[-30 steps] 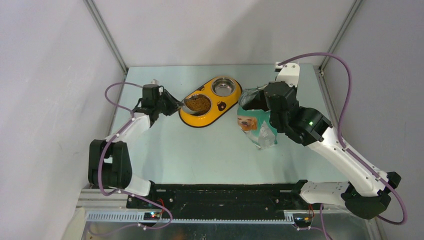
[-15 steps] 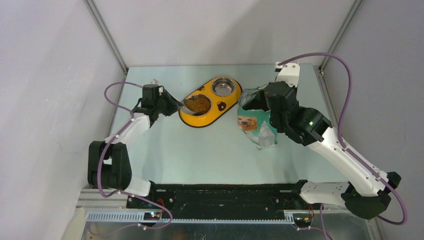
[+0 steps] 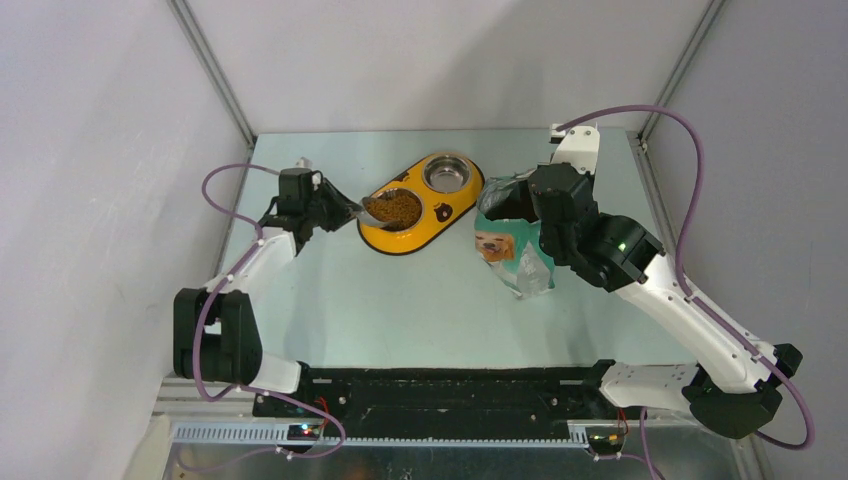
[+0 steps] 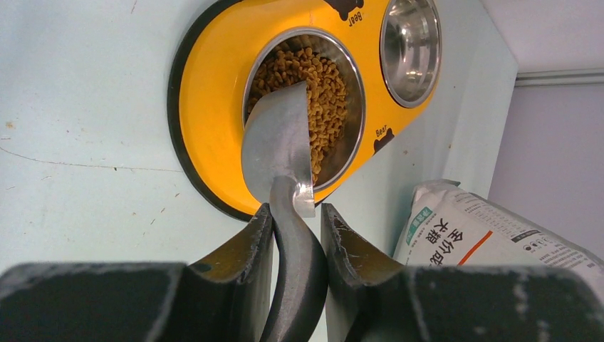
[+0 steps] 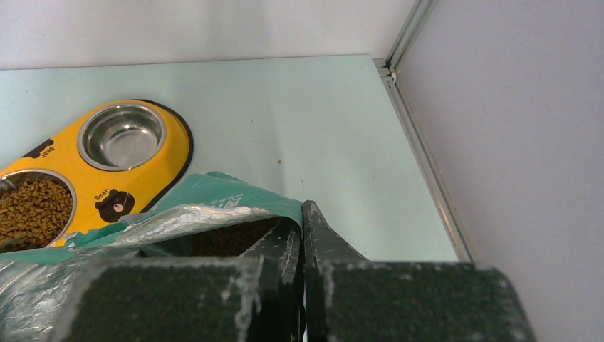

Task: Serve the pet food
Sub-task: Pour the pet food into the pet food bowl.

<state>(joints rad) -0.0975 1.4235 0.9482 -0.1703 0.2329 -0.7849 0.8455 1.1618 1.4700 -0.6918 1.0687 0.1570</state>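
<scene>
Brown pet food (image 4: 329,92) fills the near bowl of a yellow double feeder (image 4: 206,128). My left gripper (image 4: 295,210) is shut on the dark handle of a grey metal scoop (image 4: 278,139). The scoop's blade is tipped into that bowl, resting against the kibble. From above, the left gripper (image 3: 335,207) sits just left of the feeder (image 3: 440,212). My right gripper (image 5: 303,214) is shut on the rim of the teal-and-white bag (image 5: 214,196), holding it open and upright. Dark kibble shows inside the bag's mouth.
The feeder's second steel bowl (image 3: 447,174) holds nothing. The bag (image 3: 505,245) stands right of the feeder. Enclosure walls and metal frame rails border the table at the back and both sides.
The left wrist has shifted slightly to the left, with the scoop still tipped in the bowl. The right arm and bag have not moved.
</scene>
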